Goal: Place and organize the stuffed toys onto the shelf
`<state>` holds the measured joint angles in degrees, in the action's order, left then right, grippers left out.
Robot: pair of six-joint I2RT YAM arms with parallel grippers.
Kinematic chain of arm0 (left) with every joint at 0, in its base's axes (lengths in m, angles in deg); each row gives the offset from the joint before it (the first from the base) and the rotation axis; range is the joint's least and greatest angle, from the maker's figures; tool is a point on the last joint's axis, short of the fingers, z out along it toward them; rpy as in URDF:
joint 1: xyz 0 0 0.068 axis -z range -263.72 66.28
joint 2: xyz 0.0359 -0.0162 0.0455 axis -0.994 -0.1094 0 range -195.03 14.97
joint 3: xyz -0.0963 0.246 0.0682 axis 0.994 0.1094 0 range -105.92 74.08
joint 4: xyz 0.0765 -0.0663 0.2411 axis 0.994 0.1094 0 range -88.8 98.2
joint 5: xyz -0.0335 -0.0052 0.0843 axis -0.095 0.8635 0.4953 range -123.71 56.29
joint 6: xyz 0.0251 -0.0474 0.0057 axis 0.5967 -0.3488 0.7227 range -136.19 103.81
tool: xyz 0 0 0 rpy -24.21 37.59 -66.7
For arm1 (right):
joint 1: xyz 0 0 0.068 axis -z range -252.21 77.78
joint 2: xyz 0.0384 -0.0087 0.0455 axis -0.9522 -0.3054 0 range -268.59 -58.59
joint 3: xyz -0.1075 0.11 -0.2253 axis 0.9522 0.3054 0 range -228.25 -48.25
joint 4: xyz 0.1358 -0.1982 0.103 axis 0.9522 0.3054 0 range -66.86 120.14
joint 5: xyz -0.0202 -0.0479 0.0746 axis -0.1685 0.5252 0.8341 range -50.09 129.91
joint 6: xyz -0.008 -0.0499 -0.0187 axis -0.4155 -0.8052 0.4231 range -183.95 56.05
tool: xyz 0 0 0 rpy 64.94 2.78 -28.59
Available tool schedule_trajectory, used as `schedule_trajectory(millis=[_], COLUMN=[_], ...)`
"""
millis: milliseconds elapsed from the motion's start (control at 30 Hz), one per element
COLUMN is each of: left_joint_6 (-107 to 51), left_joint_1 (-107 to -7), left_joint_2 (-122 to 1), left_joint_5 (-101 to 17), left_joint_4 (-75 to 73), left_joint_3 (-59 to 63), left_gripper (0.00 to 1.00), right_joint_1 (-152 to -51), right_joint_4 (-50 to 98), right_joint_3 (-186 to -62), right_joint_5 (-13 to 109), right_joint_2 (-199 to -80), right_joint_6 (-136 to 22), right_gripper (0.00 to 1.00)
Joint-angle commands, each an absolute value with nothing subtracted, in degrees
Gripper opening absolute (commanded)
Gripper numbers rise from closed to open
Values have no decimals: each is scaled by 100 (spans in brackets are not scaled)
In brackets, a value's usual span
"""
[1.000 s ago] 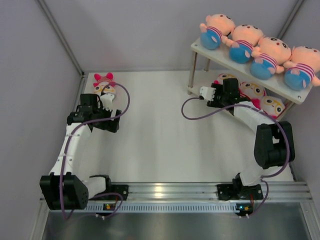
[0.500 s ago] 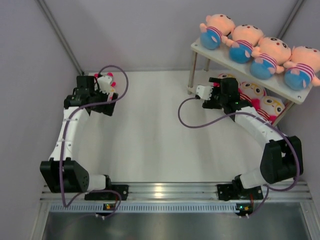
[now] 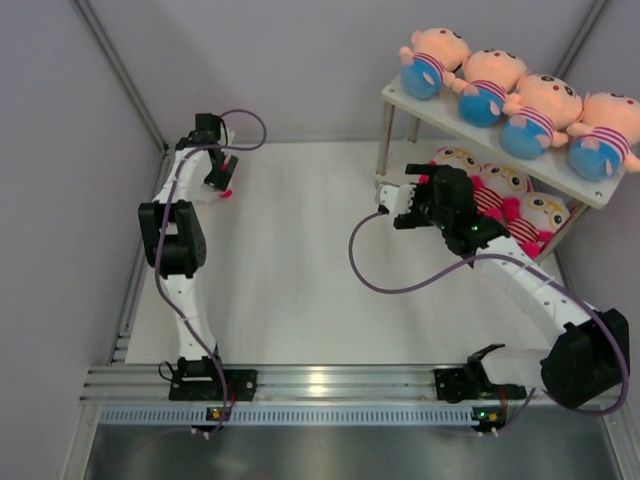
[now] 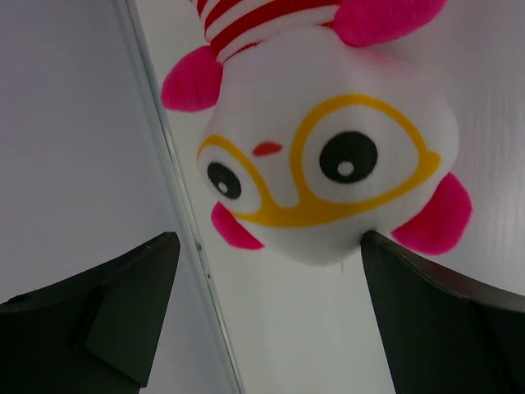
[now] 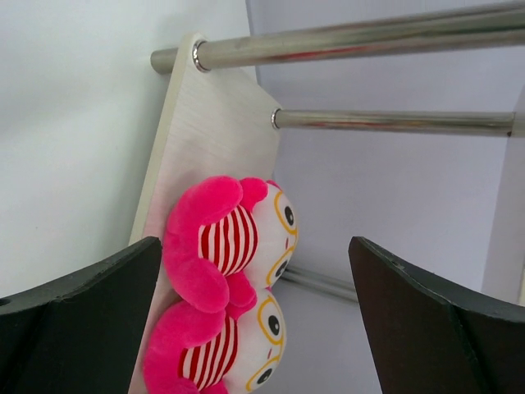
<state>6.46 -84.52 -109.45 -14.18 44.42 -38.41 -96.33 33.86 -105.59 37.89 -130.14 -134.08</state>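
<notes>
Stuffed toys fill most of the shelf at the far right of the table. Four peach dolls lie in a row on the top board. Under it, three pink dolls show on the lower board, each partly covered by the board above or by the right arm, so that tier's far end is hard to read.

The right claw hangs just in front of the lower tier with its fingers spread wide and nothing between them. Its own camera shows only two of the pink dolls lying side by side on the board; the nearer one is cut off by the bottom edge. The metal legs run out of the picture on the right.

One more pink doll lies on the table in the far left corner, close to the wall. From above it is almost wholly hidden under the left claw, with only a scrap of pink showing. The left wrist camera shows its face with yellow glasses between the spread, empty fingers; its striped body is cut off at the top. Whether the right-hand finger touches its head I cannot tell.
</notes>
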Motion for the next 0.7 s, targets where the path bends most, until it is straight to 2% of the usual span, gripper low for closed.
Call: schedule_trajectory(millis=[0,200,267,333,367,467,500,533,567,667], left_joint_6=[693,482,481,464,455,394,402,411,402,481], left_joint_1=[-8407,-8407,-8407,-8407,-8407,-8425,-8425,-8425,-8433,-8442], left_joint_2=[-11386,-11721,-11809,-11924,-11941,-11950,-11924,-11933,-11950,-11924], left_joint_5=[-840,-1199,-1419,-1559,-1647,-2085,-2183,-2263,-2333,-2474], left_joint_4=[4304,4278,4286,4286,4286,4286,4278,4269,4269,4233], left_joint_3=[-4404,-4475,-4562,-4624,-4616,-4598,-4607,-4650,-4685,-4747], left_gripper=[98,98,93,78,65,44,23,7,0,0], right_joint_1=[-9884,-10122,-10157,-10218,-10245,-10315,-10350,-10359,-10377,-10429], right_joint_4=[3298,3219,3219,3237,3228,3254,3263,3263,3263,3280], right_joint_3=[-10529,-10415,-10389,-10353,-10319,-10283,-10283,-10292,-10292,-10301], right_joint_5=[3613,3490,3437,3323,3297,3253,3244,3252,3244,3279], right_joint_2=[-12697,-12582,-12591,-12574,-12556,-12486,-12468,-12433,-12416,-12319], right_joint_6=[-13435,-13461,-13461,-13461,-13461,-13426,-13409,-13400,-13347,-13259], right_gripper=[97,97,97,97,97,97,97,97,97,97])
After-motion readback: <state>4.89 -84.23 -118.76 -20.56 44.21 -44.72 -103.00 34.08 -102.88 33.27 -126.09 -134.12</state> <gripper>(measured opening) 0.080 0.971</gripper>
